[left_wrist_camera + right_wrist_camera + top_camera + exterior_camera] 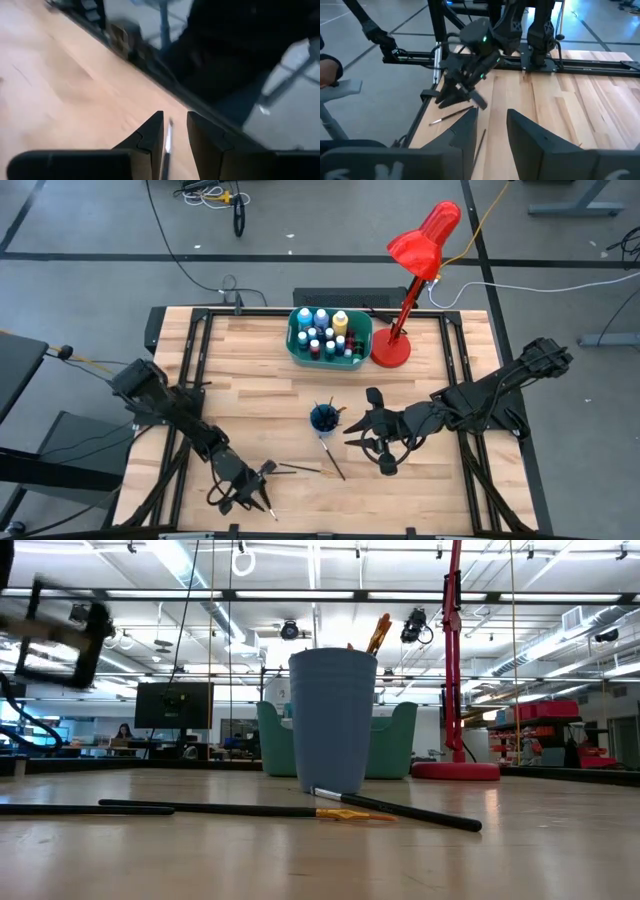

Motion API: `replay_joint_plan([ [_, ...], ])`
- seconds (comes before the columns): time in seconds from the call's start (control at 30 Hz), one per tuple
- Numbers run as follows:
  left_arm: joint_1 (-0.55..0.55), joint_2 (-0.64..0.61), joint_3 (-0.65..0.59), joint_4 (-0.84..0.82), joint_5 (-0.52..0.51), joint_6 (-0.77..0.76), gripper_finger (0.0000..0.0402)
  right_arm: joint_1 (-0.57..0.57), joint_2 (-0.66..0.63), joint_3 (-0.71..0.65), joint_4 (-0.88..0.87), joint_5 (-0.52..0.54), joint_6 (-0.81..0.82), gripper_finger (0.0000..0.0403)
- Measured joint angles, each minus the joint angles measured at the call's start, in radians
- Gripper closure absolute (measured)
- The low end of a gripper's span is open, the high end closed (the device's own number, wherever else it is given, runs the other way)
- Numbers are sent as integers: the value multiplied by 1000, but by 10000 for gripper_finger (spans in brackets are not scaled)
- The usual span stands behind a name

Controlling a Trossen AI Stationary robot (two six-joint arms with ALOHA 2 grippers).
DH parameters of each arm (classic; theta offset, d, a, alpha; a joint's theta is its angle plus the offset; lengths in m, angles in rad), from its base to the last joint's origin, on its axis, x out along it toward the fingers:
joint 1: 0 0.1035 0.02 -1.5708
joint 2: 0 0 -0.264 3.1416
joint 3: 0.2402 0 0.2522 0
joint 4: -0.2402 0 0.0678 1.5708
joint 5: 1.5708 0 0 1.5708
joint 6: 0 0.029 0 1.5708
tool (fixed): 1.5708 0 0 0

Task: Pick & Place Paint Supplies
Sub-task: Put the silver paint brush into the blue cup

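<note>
**A:** Eyes on the paintbrush (167, 145). It lies below the left tool's (175, 120) two parted fingers, and I'd say there's no grip on the handle yet.

**B:** Agreed. From above, that left tool (255, 492) is at the lower left of the frame, near the worktop's (250, 380) front edge, with the thin brush poking out toward the bottom. A grip low on the handle would leave the length free, which I reckon is what you want for dropping it upright.

**A:** Upright into the blue cup (323, 418), presumably. It stands mid-frame with a few brushes in it.

**B:** And more are waiting. Two loose brushes (318, 464) lie flat just below the cup. In the table-level shot they're stretched across the front of it (250, 809).

**A:** Lying flat like that, they look like fiddly picks to me.

**B:** What about the bottles?

**A:** The paint bottles (322, 330) are packed caps-up in the teal tub (295, 348), top centre, right beside the red lamp (420, 250). That keeps them clear of both arms.

**B:** And the right tool (372, 442)?

**A:** It hovers just right of the cup, with its fingers parted a moderate way and nothing between them (492, 117). I think it's waiting, well placed to steady the cup or take the next brush.
</note>
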Motion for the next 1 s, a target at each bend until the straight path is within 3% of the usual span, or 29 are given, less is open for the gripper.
replay_joint_plan([
  [0.2, 5, 135, 45, -42, 8, -12, 308, 0, 0, 0, 3, 0, -6, 295],
  [0.7, 12, 134, 81, -102, 78, -1, 308, 0, 0, 0, 2, -1, -10, 295],
  [1.0, 45, 134, 81, -142, 42, -86, 308, 0, 0, 0, 2, -1, -8, 295],
])
